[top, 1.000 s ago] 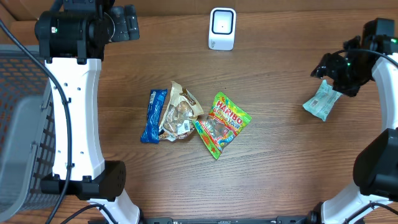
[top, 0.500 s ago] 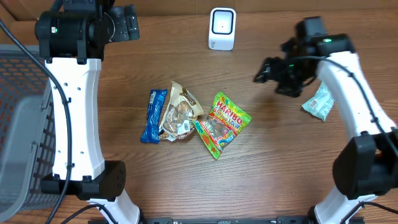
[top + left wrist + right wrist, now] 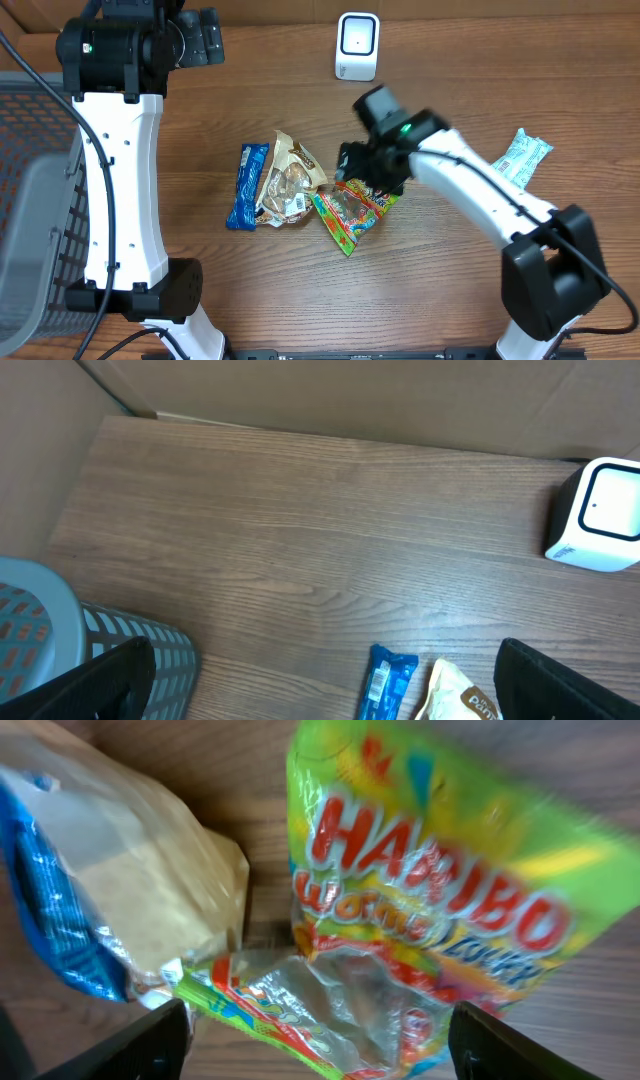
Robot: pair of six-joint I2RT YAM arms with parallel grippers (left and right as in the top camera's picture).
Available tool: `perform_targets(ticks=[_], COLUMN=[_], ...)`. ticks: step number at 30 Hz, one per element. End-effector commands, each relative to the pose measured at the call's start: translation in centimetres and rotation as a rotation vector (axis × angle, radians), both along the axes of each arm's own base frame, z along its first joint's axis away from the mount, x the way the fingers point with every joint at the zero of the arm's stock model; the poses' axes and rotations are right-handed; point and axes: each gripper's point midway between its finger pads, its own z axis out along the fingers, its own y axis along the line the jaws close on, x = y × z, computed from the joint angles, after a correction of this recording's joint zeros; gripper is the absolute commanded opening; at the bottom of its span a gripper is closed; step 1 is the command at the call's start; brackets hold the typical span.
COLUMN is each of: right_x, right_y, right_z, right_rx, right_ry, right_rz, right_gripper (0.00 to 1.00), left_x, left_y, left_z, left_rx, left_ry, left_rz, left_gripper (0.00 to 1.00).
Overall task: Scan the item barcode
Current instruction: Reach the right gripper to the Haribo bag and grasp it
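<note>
Overhead: Haribo bag (image 3: 345, 215) lies diagonally, top toward upper right, beneath right jaws spread apart; left jaws wide apart.

my left arm (image 3: 110, 170) stands tall on its own side, wrist up at the far edge, and the left gripper (image 3: 205, 38) hangs there with its jaws spread fully wide, empty. my right arm (image 3: 480, 195) stretches in low toward the middle, right gripper (image 3: 368, 172) pointing down, its two fingers (image 3: 150, 1045) parted wide, clamping nothing.
</note>
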Motion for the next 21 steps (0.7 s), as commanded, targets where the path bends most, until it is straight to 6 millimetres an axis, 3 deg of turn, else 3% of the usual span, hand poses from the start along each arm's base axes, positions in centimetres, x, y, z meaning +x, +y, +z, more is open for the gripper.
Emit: perform_targets(ticks=[1,5,12,16,18,21], right_x=[-1.7,-3.0,-2.5,-2.9,-3.2,-3.3], right_y=[0.2,1.0,0.6,1.2,1.9,2.3], right_z=[-1.8,-3.8,-5.2,-7.4,-8.3,-8.9], right_rx=[-0.017,-0.011,-0.014,-0.017,0.007,0.031], right_ry=[0.056,0.07,0.06,0.12,0.153,0.188], right_rz=[-0.143,-0.185,-0.305,-0.333,-0.32,-0.315], right_gripper=[0.83,0.84,0.81,0.77,0.69,0.46], left_x=[0.1,0.1,0.1,0.1,0.1,0.1], left_y=[0.1,0.1,0.1,0.1,0.1,0.1], left_z=[0.0,0.0,0.0,0.0,0.0,0.0], left_rx=[0.005,0.005,0.005,0.005,0.005,0.005], left_ry=[-0.003,-0.003,-0.003,-0.003,-0.003,-0.003], left_rz=[0.011,0.011,0.011,0.011,0.011,0.011], left_gripper=[1.0,1.0,1.0,1.0,1.0,1.0])
